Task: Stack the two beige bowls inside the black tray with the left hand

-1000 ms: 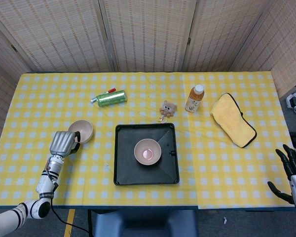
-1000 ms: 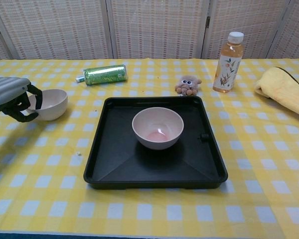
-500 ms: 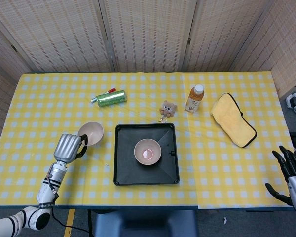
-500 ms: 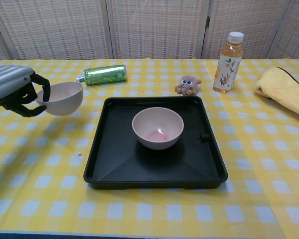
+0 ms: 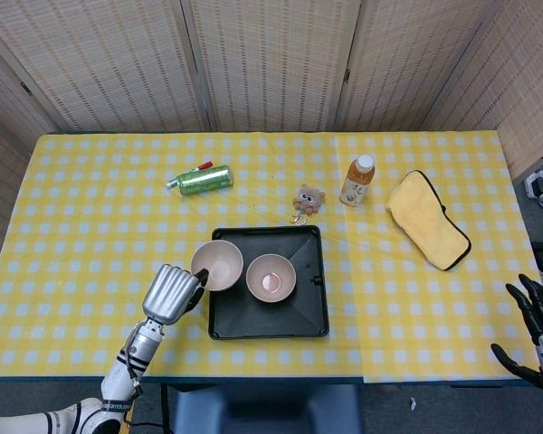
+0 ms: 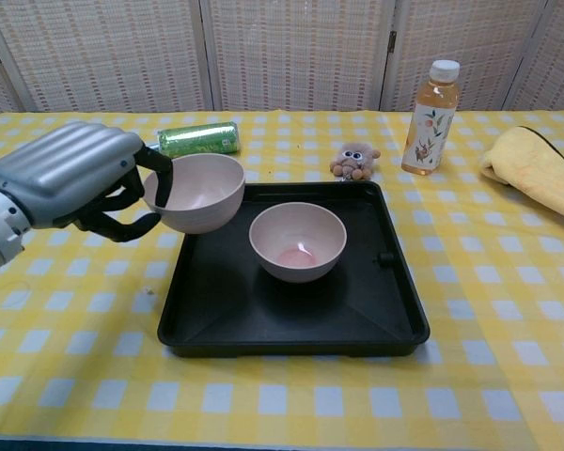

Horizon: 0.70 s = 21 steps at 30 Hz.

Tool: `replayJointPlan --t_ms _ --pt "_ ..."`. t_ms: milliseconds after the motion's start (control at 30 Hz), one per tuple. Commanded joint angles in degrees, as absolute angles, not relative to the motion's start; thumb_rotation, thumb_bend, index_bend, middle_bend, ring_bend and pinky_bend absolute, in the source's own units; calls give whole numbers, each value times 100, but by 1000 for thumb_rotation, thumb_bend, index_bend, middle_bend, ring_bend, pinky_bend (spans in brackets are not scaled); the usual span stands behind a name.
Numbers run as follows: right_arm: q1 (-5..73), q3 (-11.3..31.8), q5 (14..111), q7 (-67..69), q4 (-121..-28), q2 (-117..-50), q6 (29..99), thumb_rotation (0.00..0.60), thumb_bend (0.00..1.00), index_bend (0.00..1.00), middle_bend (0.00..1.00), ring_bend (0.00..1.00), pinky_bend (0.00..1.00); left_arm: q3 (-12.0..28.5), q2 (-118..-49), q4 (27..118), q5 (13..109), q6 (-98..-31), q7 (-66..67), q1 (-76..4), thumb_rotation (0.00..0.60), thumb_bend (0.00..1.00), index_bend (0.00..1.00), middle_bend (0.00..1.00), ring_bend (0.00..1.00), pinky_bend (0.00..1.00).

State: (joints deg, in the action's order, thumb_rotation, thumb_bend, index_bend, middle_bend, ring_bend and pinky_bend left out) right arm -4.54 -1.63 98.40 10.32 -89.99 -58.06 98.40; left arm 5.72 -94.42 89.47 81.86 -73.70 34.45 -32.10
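Observation:
My left hand grips one beige bowl by its rim and holds it in the air over the left edge of the black tray. A second beige bowl sits upright in the middle of the tray, just right of the held one. My right hand shows only in the head view, at the lower right corner off the table, fingers spread and empty.
Behind the tray lie a green can, a small plush toy and an upright tea bottle. A yellow cloth lies at the right.
My left hand lifted the bowl off the table at the left and carried it rightward to the tray's left edge. The right hand barely shifted.

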Motion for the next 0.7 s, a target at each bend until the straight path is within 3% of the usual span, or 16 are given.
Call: replayJointPlan --t_ms 33,333,700 --pt "-480 -174 9837 1152 -8953 -5776 9877 600 281 0 0 0 0 617 -9760 8975 8241 -7392 3687 -3299 600 448 616 1000 1000 1000" --pt "-581 -141 9675 1410 -8845 -5730 9991 600 280 0 0 0 0 858 -10245 8786 8053 -7125 3923 -3557 600 449 615 1000 1000 1000" --pt "-849 1 9377 2120 -8587 -5687 10430 600 280 0 0 0 0 1138 -11136 7893 8089 -7144 3704 -3861 600 464 617 1000 1000 1000"
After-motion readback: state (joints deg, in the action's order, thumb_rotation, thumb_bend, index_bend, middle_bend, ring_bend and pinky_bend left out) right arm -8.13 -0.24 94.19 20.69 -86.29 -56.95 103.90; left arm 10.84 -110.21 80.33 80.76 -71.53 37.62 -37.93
